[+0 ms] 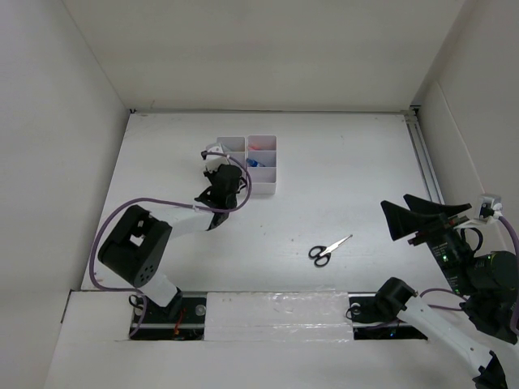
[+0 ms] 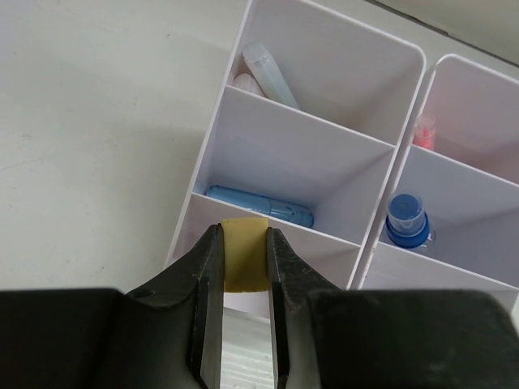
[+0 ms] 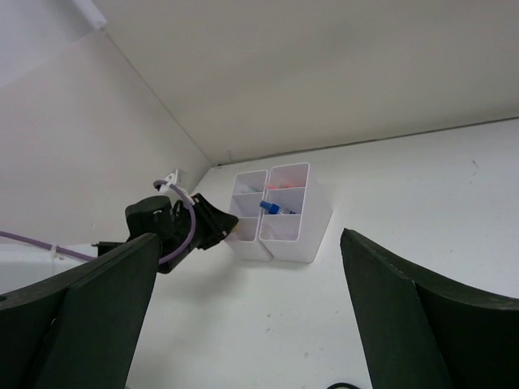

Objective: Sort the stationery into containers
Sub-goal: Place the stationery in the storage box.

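Observation:
My left gripper (image 2: 245, 233) is shut on the tan eraser (image 2: 246, 261) and holds it over the near compartment of the left white tray (image 2: 212, 138). A blue highlighter (image 2: 259, 205) lies in that tray's middle compartment and a pale clear item (image 2: 272, 74) in the far one. The right tray (image 2: 430, 79) holds a blue-capped bottle (image 2: 408, 219) and a pink pen (image 2: 425, 130). In the top view the left gripper (image 1: 233, 168) sits at the trays (image 1: 262, 190). Black-handled scissors (image 1: 328, 250) lie on the table. My right gripper (image 1: 396, 204) is open, empty and raised at the right.
White walls enclose the table on three sides, with a rail (image 1: 426, 166) along the right edge. In the right wrist view the trays (image 3: 284, 235) and the left arm (image 3: 174, 227) show far off between my open fingers.

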Controlling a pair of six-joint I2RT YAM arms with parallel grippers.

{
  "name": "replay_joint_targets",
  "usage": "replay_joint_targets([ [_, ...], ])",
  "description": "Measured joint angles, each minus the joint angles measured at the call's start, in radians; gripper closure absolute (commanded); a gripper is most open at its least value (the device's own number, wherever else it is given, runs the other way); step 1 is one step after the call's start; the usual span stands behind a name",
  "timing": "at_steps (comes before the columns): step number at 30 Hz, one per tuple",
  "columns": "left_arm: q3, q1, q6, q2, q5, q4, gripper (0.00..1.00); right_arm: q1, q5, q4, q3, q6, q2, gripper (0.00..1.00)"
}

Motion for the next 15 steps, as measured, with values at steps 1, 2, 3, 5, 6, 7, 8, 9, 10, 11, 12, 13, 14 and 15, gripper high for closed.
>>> replay_joint_targets([
  [1,0.000,0.000,0.000,0.007,-0.001,0.002,1.00,0.000,0.000,0.000,0.000,0.000,0.000,0.02],
  [2,0.000,0.000,0.000,0.016,-0.003,0.002,1.00,0.000,0.000,0.000,0.000,0.000,0.000,0.02],
  [3,0.000,0.000,0.000,0.020,-0.003,0.002,1.00,0.000,0.000,0.000,0.000,0.000,0.000,0.02],
  [5,0.000,0.000,0.000,0.029,-0.007,0.003,1.00,0.000,0.000,0.000,0.000,0.000,0.000,0.02],
  [6,0.000,0.000,0.000,0.032,-0.011,0.003,1.00,0.000,0.000,0.000,-0.001,0.000,0.000,0.02],
  [7,0.000,0.000,0.000,0.035,-0.016,0.004,0.99,0.000,-0.002,0.000,-0.002,0.000,0.000,0.02],
  [8,0.000,0.000,0.000,0.038,-0.018,0.006,0.99,0.000,-0.003,0.000,-0.003,0.000,0.000,0.02],
  [9,0.000,0.000,0.000,0.040,-0.020,0.007,0.97,0.000,-0.005,0.000,-0.004,0.000,0.000,0.02],
  [10,0.000,0.000,0.000,0.041,-0.022,0.008,0.96,0.000,-0.006,0.000,-0.005,-0.001,0.000,0.02],
  [11,0.000,0.000,0.001,0.042,-0.023,0.008,0.90,0.000,-0.008,0.000,-0.006,-0.003,0.000,0.02],
  [12,0.000,0.000,0.001,0.042,-0.023,0.008,0.87,0.000,-0.009,0.000,-0.008,-0.004,0.000,0.02],
  [13,0.000,0.000,0.001,0.042,-0.023,0.009,0.85,0.000,-0.010,0.000,-0.010,-0.006,0.000,0.02],
  [14,0.000,0.000,0.001,0.042,-0.023,0.011,0.82,0.000,-0.011,0.000,-0.011,-0.007,0.000,0.02],
  [15,0.000,0.000,0.002,0.042,-0.024,0.013,0.75,0.000,-0.013,0.000,-0.011,-0.008,0.000,0.02],
])
